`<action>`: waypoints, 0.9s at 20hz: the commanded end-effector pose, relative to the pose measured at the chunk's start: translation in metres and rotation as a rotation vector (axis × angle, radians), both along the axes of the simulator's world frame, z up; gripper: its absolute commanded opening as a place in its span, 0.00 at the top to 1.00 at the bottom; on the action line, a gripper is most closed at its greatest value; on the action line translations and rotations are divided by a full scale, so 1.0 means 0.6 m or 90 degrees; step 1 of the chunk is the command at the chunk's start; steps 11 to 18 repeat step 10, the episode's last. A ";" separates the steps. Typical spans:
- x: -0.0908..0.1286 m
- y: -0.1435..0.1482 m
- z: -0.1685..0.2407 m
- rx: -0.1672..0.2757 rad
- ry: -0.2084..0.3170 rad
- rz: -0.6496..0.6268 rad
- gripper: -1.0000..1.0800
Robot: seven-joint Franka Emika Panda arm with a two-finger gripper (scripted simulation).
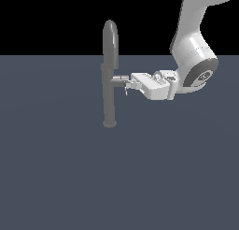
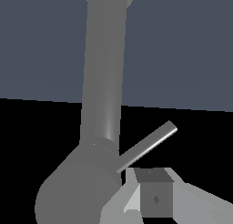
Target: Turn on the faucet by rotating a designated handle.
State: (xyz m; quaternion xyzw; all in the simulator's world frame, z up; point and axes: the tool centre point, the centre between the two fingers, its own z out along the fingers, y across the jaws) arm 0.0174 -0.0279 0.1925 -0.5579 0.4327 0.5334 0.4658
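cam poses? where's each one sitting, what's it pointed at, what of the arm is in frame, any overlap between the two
Exterior view: off the arm, looking across the floor at the upright faucet; the white arm reaches in from the exterior view's right, gripper at the handle.
Wrist view: on the wrist, close behind the gripper, looking along it at the faucet column and the handle rod; only one grey finger block and pale housing show.
Shared: faucet column, handle and gripper tip appear in both.

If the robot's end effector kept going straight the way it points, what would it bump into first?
Probably the handle, right ahead of the end effector. Behind it stands the faucet. Contact already is unclear.
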 end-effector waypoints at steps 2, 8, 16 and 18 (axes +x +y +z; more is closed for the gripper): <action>0.013 0.009 -0.045 -0.005 0.017 -0.008 1.00; 0.026 0.012 -0.084 -0.008 0.032 -0.012 1.00; 0.028 0.012 -0.091 -0.008 0.035 -0.013 1.00; 0.028 0.012 -0.091 -0.008 0.035 -0.013 1.00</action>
